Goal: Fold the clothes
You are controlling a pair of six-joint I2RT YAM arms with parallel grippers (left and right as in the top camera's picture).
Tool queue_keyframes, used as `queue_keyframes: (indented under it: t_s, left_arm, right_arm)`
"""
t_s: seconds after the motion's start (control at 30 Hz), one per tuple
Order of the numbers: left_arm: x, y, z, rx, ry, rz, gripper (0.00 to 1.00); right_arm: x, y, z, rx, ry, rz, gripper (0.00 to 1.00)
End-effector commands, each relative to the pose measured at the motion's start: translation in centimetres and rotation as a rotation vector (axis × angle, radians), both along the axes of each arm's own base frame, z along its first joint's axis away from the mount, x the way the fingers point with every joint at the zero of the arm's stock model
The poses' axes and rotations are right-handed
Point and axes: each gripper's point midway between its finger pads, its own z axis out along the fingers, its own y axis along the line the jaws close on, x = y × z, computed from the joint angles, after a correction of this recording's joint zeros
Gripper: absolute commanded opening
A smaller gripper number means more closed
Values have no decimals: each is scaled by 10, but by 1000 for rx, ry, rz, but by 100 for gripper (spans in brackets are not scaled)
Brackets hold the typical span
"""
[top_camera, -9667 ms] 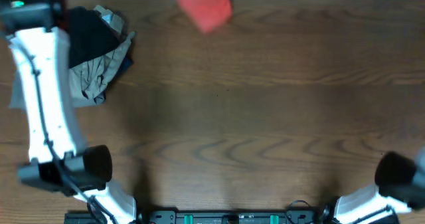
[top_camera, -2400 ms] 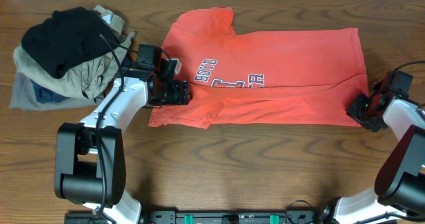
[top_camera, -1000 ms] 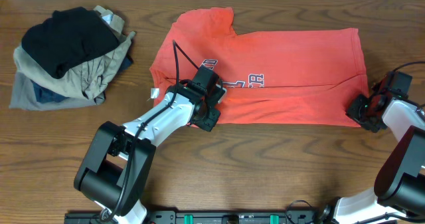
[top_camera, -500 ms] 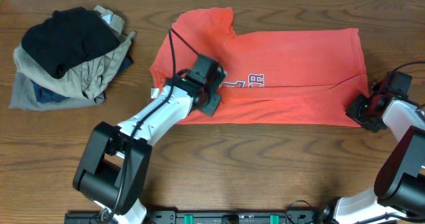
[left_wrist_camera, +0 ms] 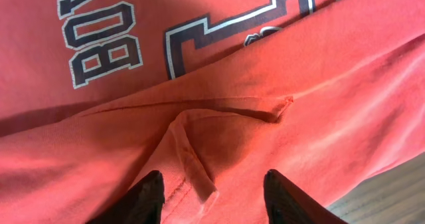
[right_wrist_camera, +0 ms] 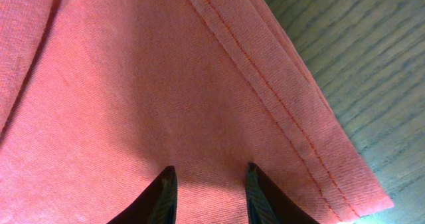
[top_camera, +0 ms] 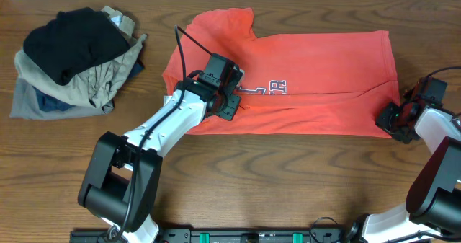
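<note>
On table (top_camera: pixel 288 171), T-shirt (top_camera: pixel 317 77) runs left-right, hem probably right.

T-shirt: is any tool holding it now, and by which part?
The right tool rests part open on the T-shirt at its near hem corner, not pinching it. The left tool stands open over a fold, holding nothing.

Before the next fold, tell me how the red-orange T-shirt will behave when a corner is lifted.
Probably floppy: the red-orange T-shirt buckles into soft creases. Likely light, a thin knit with a stitched hem; it should drape, not hold shape.
</note>
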Motion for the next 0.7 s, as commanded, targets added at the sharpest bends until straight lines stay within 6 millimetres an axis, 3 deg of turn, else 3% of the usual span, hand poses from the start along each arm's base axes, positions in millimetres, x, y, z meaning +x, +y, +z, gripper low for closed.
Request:
queue_keyframes:
  t_s: [0.0, 0.23, 0.43, 0.67]
  left_arm:
    - [6, 13, 8, -19, 4, 48, 51]
    - [18, 79, 33, -52, 23, 324, 51]
    - [5, 127, 14, -24, 151, 496, 57]
    - [-32, 163, -5, 15, 346, 677, 58]
  right_arm:
    - [-24, 6, -19, 8, 90, 6, 33]
    - [-24, 6, -19, 8, 90, 5, 33]
    - [-14, 5, -16, 8, 53, 9, 35]
    - [-9, 7, -12, 27, 38, 16, 36]
